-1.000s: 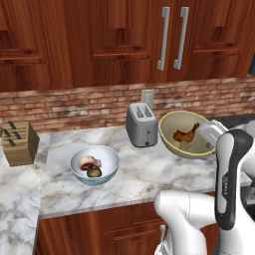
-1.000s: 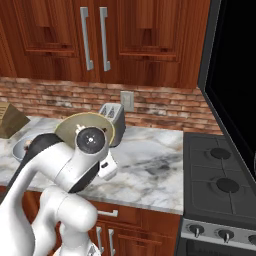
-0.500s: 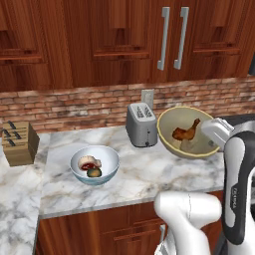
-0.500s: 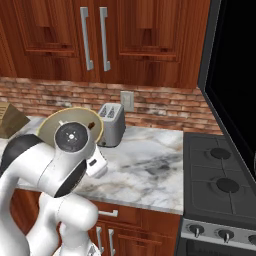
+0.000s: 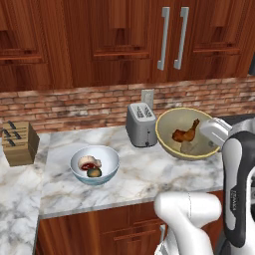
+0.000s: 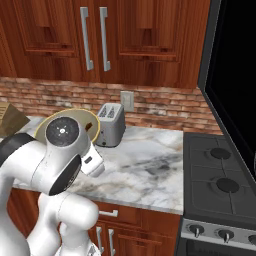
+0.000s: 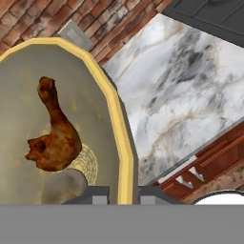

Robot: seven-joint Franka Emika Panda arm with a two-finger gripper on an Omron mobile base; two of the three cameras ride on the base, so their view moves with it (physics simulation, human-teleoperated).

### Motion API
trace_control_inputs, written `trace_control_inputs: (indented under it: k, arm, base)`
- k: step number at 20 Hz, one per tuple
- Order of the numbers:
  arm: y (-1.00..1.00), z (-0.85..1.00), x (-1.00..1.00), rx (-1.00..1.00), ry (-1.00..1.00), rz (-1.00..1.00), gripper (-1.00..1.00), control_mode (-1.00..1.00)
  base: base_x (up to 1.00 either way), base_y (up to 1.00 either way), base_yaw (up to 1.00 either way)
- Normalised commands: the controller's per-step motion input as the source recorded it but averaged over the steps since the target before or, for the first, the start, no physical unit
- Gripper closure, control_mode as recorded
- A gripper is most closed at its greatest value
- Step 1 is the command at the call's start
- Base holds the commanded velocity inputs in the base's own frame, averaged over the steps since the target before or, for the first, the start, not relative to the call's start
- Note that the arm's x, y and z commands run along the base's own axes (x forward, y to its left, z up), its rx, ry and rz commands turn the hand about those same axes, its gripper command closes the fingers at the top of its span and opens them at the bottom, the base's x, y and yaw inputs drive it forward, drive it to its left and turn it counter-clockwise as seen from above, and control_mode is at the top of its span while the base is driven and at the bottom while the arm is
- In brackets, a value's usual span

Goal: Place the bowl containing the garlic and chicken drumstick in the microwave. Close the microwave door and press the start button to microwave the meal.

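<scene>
Bowl (image 5: 187, 133) was in my grip, tilted and lifted off the counter (image 5: 149, 174), its open side facing the left base camera. My gripper (image 7: 121, 196) was pinched on the yellow rim, one finger (image 7: 101, 196) inside the wall and the other outside, as the hand view showed. Drumstick (image 5: 185, 132) lay inside, plump end low, bone end pointing up toward the rim. In the hand view the drumstick (image 7: 53, 133) rested just above a pale rounded lump (image 7: 63, 186) at the bottom of the bowl (image 7: 95, 95); I could not tell what the lump was.

From the left base camera the bowl sat just right of the toaster (image 5: 141, 124), overlapping its edge. From the right base camera, the arm's round joint covered most of the bowl (image 6: 75, 116), leaving the rim showing as an arc beside the toaster (image 6: 110, 124).

A smaller pale bowl (image 5: 94, 165) with food stood on the counter to the left, well apart. A knife block (image 5: 19, 143) stood at the far left. The stove (image 6: 220, 185) lay to the right of the counter.
</scene>
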Motion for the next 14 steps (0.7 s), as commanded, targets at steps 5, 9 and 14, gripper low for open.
trace_control_inputs:
  k: [5,9,14]
  arm:
    - [0.00,0.00,-0.24,0.00,0.00,0.00,1.00,-1.00]
    - [0.00,0.00,-0.73,0.00,0.00,0.00,1.00,-1.00]
    - [-0.03,0.01,-0.51,0.00,-0.02,-0.02,1.00,-1.00]
  base:
    - [0.00,0.00,0.00]
    - [0.00,0.00,0.00]
    - [0.00,0.00,0.00]
